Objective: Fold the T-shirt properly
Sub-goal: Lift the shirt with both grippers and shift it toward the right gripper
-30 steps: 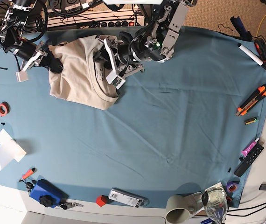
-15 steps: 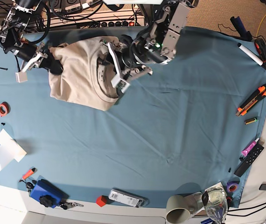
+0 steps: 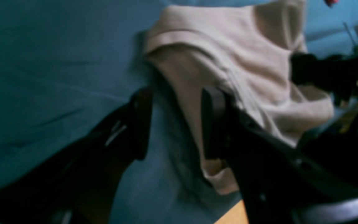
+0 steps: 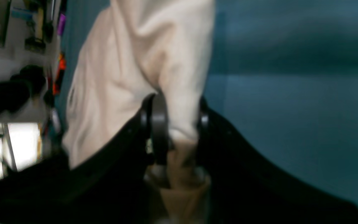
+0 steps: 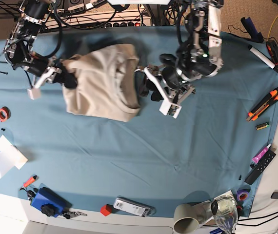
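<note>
Base view first, working outward from the front edge of the blue table cloth point(image 5: 129, 161): a grey cup point(image 5: 187, 218) lies tipped at that front edge with a clear glass point(image 5: 225, 210) just to its side, and a blue device point(image 5: 47, 201) sits at the cloth's front corner on the other side, a white paper cup point(image 5: 5, 158) lying a little further back. Further in, toward the back of the cloth, there's the T-shirt point(image 5: 104, 80), bunched into a crumpled beige heap. Just beside the shirt, the left gripper point(image 5: 156, 95) has its jaws standing partly open with nothing between them; in the left wrist view one jaw is just off the shirt's edge point(image 3: 228, 62), whether it touches I cannot tell. On the shirt's other side, the right gripper point(image 5: 63, 78) is clamped onto a fold of the T-shirt, and the right wrist view shows it plainly: beige fabric point(image 4: 154, 62) pinched tight between the two black fingers point(image 4: 158, 124). Beyond the cloth's back edge, a tangle of cables point(image 5: 95, 14).
</note>
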### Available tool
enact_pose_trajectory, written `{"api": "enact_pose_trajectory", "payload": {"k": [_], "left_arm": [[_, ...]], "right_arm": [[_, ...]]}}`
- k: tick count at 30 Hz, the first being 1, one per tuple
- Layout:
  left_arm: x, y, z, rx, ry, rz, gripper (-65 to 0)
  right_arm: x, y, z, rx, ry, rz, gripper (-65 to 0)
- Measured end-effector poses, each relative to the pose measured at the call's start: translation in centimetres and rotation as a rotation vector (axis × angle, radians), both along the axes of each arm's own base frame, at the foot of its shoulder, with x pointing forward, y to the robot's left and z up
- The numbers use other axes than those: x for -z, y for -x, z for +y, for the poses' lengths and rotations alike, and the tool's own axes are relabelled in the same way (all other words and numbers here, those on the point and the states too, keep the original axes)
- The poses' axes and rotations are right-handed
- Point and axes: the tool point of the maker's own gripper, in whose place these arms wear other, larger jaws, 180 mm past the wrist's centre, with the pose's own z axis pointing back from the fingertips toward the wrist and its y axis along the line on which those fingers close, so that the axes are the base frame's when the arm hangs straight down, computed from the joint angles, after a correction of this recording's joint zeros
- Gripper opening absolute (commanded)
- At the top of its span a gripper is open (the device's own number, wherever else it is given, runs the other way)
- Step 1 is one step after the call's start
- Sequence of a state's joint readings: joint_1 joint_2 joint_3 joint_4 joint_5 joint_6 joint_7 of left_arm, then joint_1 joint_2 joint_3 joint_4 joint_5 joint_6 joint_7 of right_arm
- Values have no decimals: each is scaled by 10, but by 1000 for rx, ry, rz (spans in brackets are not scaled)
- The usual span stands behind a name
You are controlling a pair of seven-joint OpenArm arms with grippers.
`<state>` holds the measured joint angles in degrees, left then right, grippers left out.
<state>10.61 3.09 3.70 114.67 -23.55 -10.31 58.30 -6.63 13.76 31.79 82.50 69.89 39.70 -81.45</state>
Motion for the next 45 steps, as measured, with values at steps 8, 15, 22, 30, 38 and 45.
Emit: {"api": "enact_pose_trajectory", "payload": {"k": [8,15,22,30,38,45], "left_arm": [[5,0,10,-5,-27,5,-384],[7,2,10,-1,-34,14,-384],[16,7,24,11,-87,36,-384],[0,-6,92,-182,-118,-13,-384],[4,4,155,-258,-169,5,-384],[-1,6,153,-243,-118,4,-384]], "right_arm": [[-14,-18,8,-96,178,-52,-650],[9,-13,61,-271,202,-7,-650],[11,-25,101,-287,162,-27,-650],[2,-56,117,-262,205,-88,-650],[-12,-93,150,-239,115,-134,-650],[-33,-139,140,-152,188,-188,-650]]}}
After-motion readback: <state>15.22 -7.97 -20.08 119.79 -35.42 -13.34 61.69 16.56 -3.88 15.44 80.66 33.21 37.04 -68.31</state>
